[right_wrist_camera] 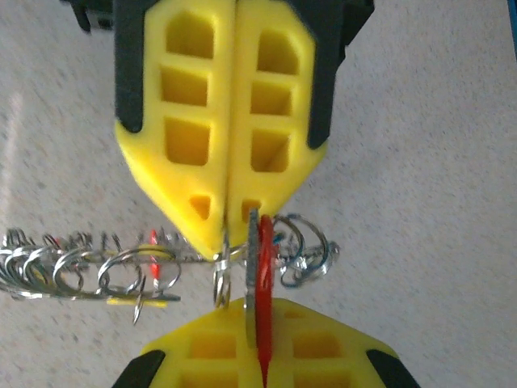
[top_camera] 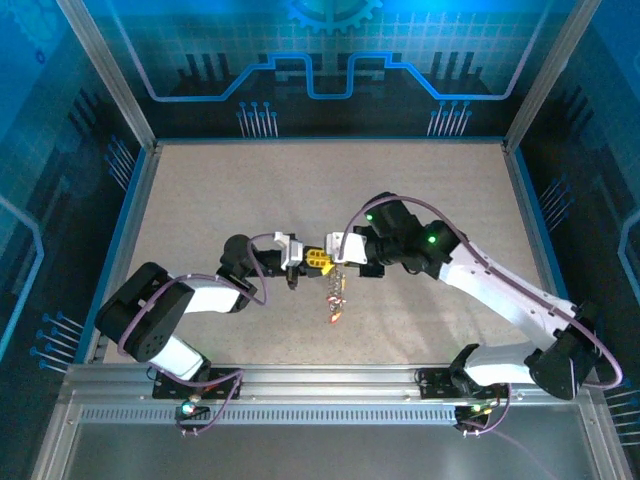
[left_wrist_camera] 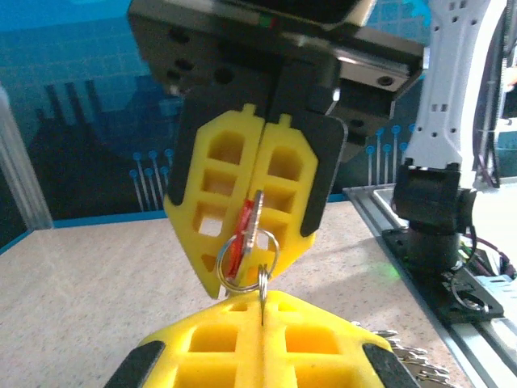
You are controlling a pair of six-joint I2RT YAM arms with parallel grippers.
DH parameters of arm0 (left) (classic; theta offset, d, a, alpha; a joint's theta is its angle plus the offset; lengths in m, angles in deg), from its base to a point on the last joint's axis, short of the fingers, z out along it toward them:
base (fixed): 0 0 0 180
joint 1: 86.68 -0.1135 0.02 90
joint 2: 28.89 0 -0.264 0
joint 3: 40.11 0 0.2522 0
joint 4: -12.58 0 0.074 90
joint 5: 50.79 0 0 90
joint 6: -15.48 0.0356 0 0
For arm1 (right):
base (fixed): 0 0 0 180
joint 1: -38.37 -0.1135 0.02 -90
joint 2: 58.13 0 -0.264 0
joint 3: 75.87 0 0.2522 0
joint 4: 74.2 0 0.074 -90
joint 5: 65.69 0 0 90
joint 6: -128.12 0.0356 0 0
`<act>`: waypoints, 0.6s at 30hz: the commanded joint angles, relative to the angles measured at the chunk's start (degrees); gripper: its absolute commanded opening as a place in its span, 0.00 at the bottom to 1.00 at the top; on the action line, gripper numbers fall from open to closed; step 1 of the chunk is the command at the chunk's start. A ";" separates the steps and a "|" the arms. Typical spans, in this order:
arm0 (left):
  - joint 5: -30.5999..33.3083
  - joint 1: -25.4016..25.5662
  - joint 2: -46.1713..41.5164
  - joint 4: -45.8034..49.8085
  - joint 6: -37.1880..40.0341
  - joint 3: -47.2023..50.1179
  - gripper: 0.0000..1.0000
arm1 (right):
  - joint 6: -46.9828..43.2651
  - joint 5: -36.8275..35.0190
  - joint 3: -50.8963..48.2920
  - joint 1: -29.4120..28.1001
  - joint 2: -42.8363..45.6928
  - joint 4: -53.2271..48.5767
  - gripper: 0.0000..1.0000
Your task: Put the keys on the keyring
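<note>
**A:** Yellow pads on both sides, pressed tight. What have they got?

**B:** My left pincer (left_wrist_camera: 262,311) is fully closed on the thin edge of the keyring (left_wrist_camera: 275,245). My right pincer (right_wrist_camera: 260,319) is closed too, pinching a red key (right_wrist_camera: 265,275) by its head. The two tips nearly touch, in the air above the middle of the table (top_camera: 200,200).

**A:** Is the key on the ring already?

**B:** I cannot tell. Key and ring overlap just where the pads meet. A chain of small rings (right_wrist_camera: 81,267) hangs off the same cluster and dangles toward the table.

**A:** How would you go about it?

**B:** I judge the threading to be the step in hand. I would keep the left grip dead steady, so the ring cannot twist. The right would do the work, in small turning moves that walk the key's hole along the wire. Pulling the tips apart could yank the ring out of the pads. The loose chain could also snag.

**A:** And your arms?

**B:** The left arm reaches in low from its base, wrist turned toward the right. The right arm arches up and over with its elbow high, wrist pointing left. The left pincer is almost level, and the right one points steeply down toward it.
</note>
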 commanded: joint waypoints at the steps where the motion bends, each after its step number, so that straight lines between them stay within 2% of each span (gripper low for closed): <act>1: 3.35 -1.54 0.88 -1.79 0.82 1.11 0.00 | -6.58 -12.52 5.98 -2.41 -1.77 -5.33 0.00; 6: 4.02 -2.58 1.85 -1.79 1.04 1.46 0.02 | -12.93 -23.36 9.83 -4.57 -4.73 -7.91 0.00; 8: 4.36 -2.58 1.94 -1.83 0.80 1.56 0.08 | -15.16 -26.58 10.87 -5.27 -5.92 -8.18 0.00; 10: 4.52 -2.62 2.29 -1.79 0.51 1.39 0.21 | -17.96 -30.61 10.92 -6.32 -6.68 -7.21 0.00; 13: 4.89 -2.77 2.07 -1.79 0.08 1.53 0.30 | -22.88 -36.16 10.51 -7.53 -7.45 -4.25 0.00; 16: 6.03 -3.10 1.57 -1.79 -0.30 2.07 0.39 | -26.35 -39.81 11.54 -7.67 -8.50 -3.15 0.00; 18: 6.16 -3.70 1.46 -1.80 -0.54 2.34 0.40 | -28.65 -43.22 12.70 -7.85 -9.37 -3.15 0.00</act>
